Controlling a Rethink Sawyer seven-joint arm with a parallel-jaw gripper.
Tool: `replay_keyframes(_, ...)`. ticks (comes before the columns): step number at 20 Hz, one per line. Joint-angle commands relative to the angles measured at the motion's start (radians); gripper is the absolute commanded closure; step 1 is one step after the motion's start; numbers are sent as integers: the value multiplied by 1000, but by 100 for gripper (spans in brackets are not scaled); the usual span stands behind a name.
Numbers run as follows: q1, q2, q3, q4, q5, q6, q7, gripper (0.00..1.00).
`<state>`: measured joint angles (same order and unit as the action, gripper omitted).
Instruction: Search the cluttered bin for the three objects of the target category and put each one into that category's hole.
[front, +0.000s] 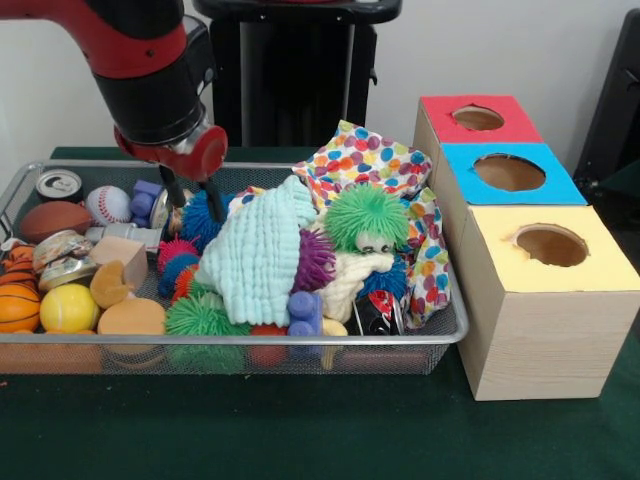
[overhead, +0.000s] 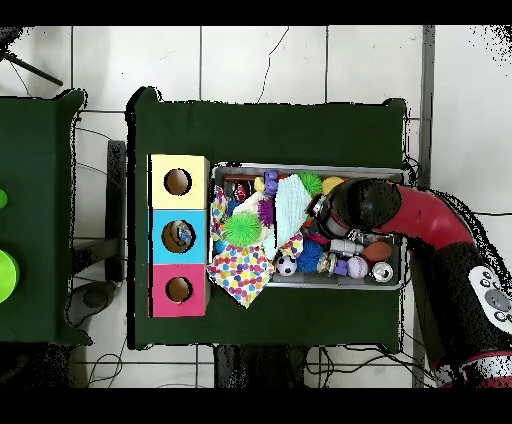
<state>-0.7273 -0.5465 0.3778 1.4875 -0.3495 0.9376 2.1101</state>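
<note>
The silver wire-mesh bin (front: 455, 325) is full of toys and cloths; it also shows in the overhead view (overhead: 300, 168). A pale, clear-looking crushed bottle (front: 112, 232) lies at the back left, beside a wooden block. My gripper (front: 192, 200) is above the bin's left part, fingers apart, next to a blue spiky ball (front: 203, 222). A small shiny thing lies below the fingers; I cannot tell whether they touch it. In the overhead view the arm's head (overhead: 355, 205) hides the gripper. The blue box's hole (overhead: 179, 236) shows something inside.
Red (front: 478, 118), blue (front: 510, 172) and yellow (front: 550, 245) boxes with holes stand beside the bin. A mint cloth (front: 262, 250), polka-dot cloth (front: 370, 160), green fuzzy ball (front: 367, 215), metal can (front: 58, 183), baseball (front: 108, 203), football (front: 55, 218) and basketball (front: 18, 300) crowd the bin.
</note>
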Motion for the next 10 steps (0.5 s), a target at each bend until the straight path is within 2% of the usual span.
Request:
replay_keyframes(1,-25,85,91,-119,-116,-9,-343,0)
replay_keyframes(4,-28,98,99,-138,-138,0,-347,0)
replay_keyframes(10,-33,131,107,-119,-186,-103,-280,0)
